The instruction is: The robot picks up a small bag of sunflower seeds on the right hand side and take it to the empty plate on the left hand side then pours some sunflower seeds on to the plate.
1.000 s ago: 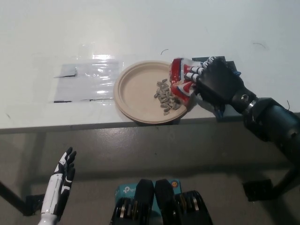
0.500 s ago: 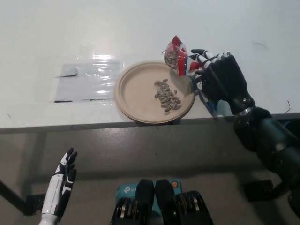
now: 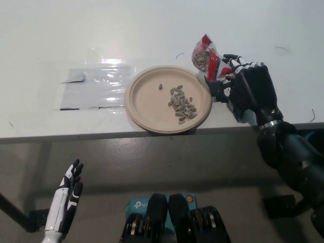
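The small red-and-white bag of sunflower seeds (image 3: 206, 59) is held tilted just beyond the right rim of the round tan paper plate (image 3: 147, 98), grasped by the black right hand (image 3: 247, 88). A pile of seeds (image 3: 181, 104) lies on the plate, which sits at the white counter (image 3: 101, 35) edge. The white left hand (image 3: 68, 195) hangs below, its fingers spread and holding nothing.

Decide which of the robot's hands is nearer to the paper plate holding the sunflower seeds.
Right. The black right hand sits just beside the paper plate's right rim, holding the seed bag. The white left hand hangs below the table edge, well away from the plate.
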